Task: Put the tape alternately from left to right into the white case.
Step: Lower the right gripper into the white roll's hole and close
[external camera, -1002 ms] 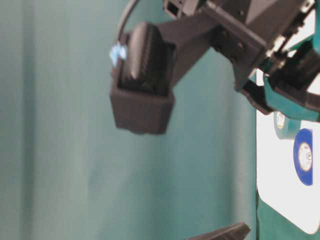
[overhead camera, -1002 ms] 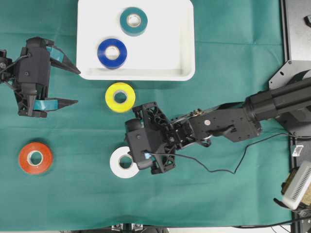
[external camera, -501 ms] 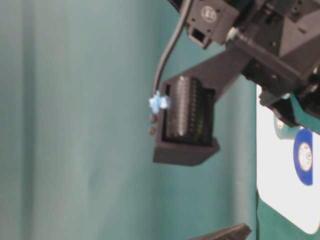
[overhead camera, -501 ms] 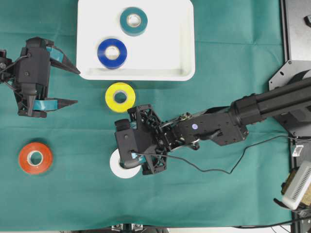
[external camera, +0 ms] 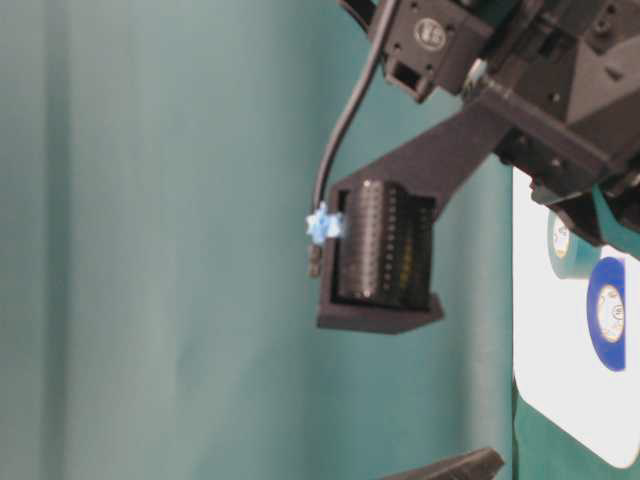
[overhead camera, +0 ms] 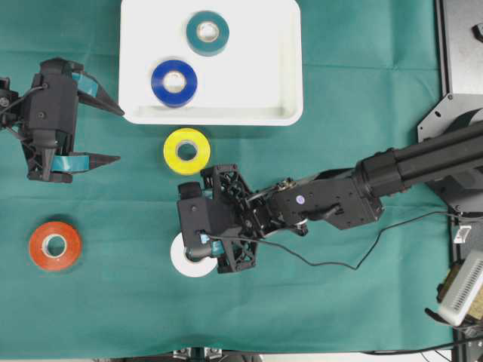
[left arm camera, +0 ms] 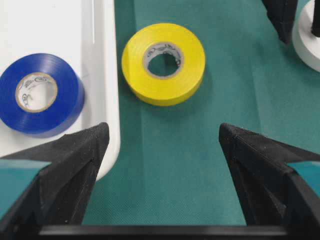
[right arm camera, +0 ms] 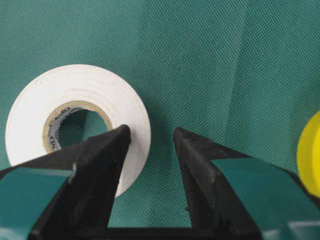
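White roll (right arm camera: 75, 117) is lying flat on the green cloth (overhead camera: 362, 317), below the yellow roll (overhead camera: 186, 150) and outside the white case (overhead camera: 287, 68). The right gripper (right arm camera: 150, 145) is sitting over its right edge: in the right wrist view one finger (right arm camera: 97, 165) is crossing the ring wall next to the core hole, the other finger (right arm camera: 210, 175) is standing outside the roll over bare cloth. The jaws are parted with a gap between them, straddling the wall but not closed on it; nothing is being gripped.

Yellow roll is lying flat on the cloth just below the case's lower rim, apart from it. Blue roll (overhead camera: 174, 82) and teal roll (overhead camera: 207, 32) are lying flat inside the case, blue near the lower rim, teal near the upper rim. Orange-red roll (overhead camera: 55, 245) is lying on the cloth at lower left, well apart from the rest.

The left gripper (overhead camera: 113, 134) is hanging at the left of the case, fingers spread wide, holding nothing.

Surface: the cloth is covering the whole work area, faintly creased. A black cable (overhead camera: 339, 260) is trailing from the right arm across it. A dark metal plate (overhead camera: 460, 45) is showing at the right edge. The table-level view is mostly showing blurred green backdrop and the right arm's black housing (external camera: 385, 255) close up.
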Available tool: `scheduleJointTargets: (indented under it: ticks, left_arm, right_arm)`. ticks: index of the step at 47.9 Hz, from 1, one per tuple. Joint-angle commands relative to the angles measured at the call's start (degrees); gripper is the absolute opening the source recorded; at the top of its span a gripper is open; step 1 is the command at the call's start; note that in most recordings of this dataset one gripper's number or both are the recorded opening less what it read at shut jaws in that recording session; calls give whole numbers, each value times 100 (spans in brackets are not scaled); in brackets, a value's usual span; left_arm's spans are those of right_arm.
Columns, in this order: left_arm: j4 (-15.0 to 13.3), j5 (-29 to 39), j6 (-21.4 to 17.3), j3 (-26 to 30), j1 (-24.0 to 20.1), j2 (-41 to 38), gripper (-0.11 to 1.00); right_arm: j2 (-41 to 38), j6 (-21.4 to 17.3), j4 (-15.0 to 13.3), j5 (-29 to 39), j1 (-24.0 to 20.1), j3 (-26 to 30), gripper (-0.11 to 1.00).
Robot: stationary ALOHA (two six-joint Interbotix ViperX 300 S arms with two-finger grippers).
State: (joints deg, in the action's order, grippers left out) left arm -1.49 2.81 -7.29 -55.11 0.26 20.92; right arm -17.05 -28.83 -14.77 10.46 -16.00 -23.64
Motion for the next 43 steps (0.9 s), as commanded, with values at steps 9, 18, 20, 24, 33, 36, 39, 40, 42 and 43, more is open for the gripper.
scheduleJointTargets:
  ticks: [9,18,20,24,33,36,39,40,42,43]
  left_arm:
    - [-9,-9,0,62,18,35,61]
    - [-9,-18,0,62,18,35,61]
    - [-9,-18,0,53,18,35,61]
    - [-9,-18,0,53,18,35,61]
    - [0,-18,0,44,18,35,61]
    - [-9,-9,0,53,18,35,61]
    - [-9,-18,0,53,18,35,61]
    - [-9,-18,0,53,18,35,61]
    - [-9,-18,0,53,18,26,61]
    - [-9,-18,0,53,18,35,61]
  right_arm:
    - [246,-18,0,-26,-79,70,71]
    - [246,-53,0,-35,-123,70,87]
    - [246,-53,0,-44,-123,70,87]
    - [211,-62,9,-70,-123,79,87]
    - [141,-53,0,-105,-123,97,87]
    - [141,-53,0,-105,-114,88,87]
    - [141,-53,-9,-105,-105,88,87]
    - [141,-53,-9,-105,-105,88,87]
    - [132,-53,-9,-105,-114,88,87]
    - [132,-53,-9,-105,-105,79,87]
